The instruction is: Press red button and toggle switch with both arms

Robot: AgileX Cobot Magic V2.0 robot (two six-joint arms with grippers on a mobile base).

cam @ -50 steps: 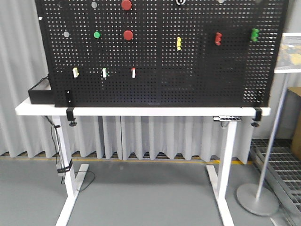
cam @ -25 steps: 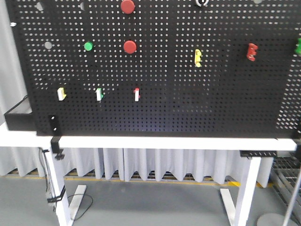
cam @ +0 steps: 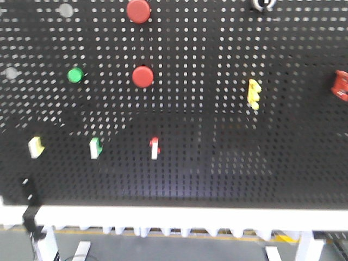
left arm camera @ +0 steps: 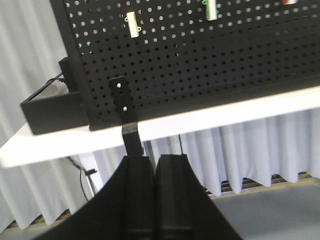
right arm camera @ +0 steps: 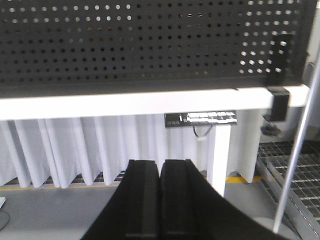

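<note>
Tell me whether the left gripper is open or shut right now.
Shut. In the left wrist view the left gripper has its two black fingers pressed together, only a thin seam between them, nothing held.

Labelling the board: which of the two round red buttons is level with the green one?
The lower red button, just right of the green button; the upper red button sits well above both.

- Shows the boxy matte-black left gripper (left arm camera: pixel 155 165) low in its wrist view, fingers pressed flat together along a thin seam.
- Shows the boxy matte-black right gripper (right arm camera: pixel 160 167) likewise, fingers closed flush, tips pointing up-frame.
</note>
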